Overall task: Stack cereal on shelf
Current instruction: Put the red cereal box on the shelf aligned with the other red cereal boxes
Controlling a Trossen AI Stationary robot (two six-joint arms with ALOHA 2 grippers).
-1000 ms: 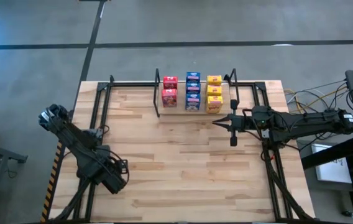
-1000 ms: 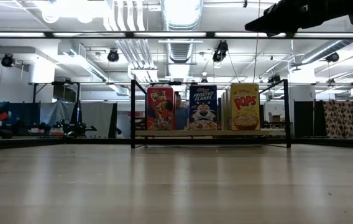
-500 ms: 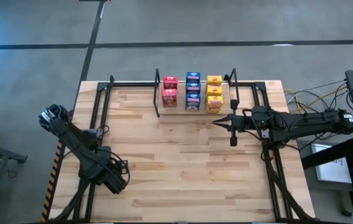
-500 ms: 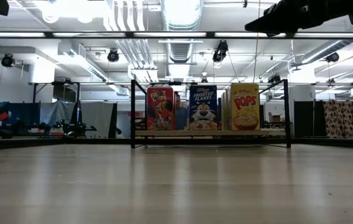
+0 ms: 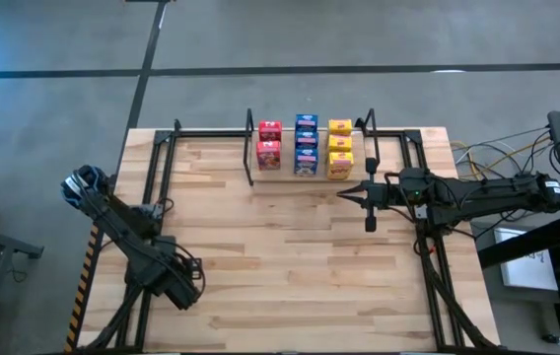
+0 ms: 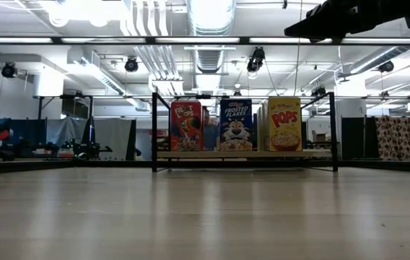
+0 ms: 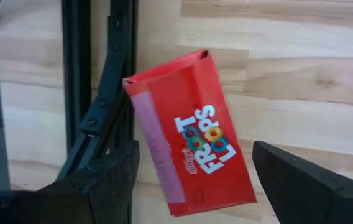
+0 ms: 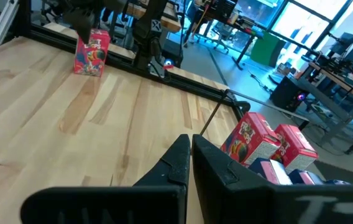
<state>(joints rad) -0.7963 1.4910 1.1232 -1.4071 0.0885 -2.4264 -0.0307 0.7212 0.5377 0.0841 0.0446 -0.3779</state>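
While eight cereal boxes [image 5: 306, 146] stand on the shelf [image 5: 252, 163] at the counter's [image 5: 290, 266] far edge, the left gripper [image 5: 183, 286], jaws open, hovers over a red box [image 7: 192, 134] beside a black frame [image 7: 111, 93]; the right gripper [image 5: 351, 195], jaws closed, waits near the shelf.

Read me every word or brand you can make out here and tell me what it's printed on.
"FROOT LOOPS": red box on the table under the left wrist camera.
"FROOT LOOPS": red box on the shelf, partly legible.
"FROSTED FLAKES": blue box.
"POPS": yellow box.
Labels in the overhead view are too small to read.
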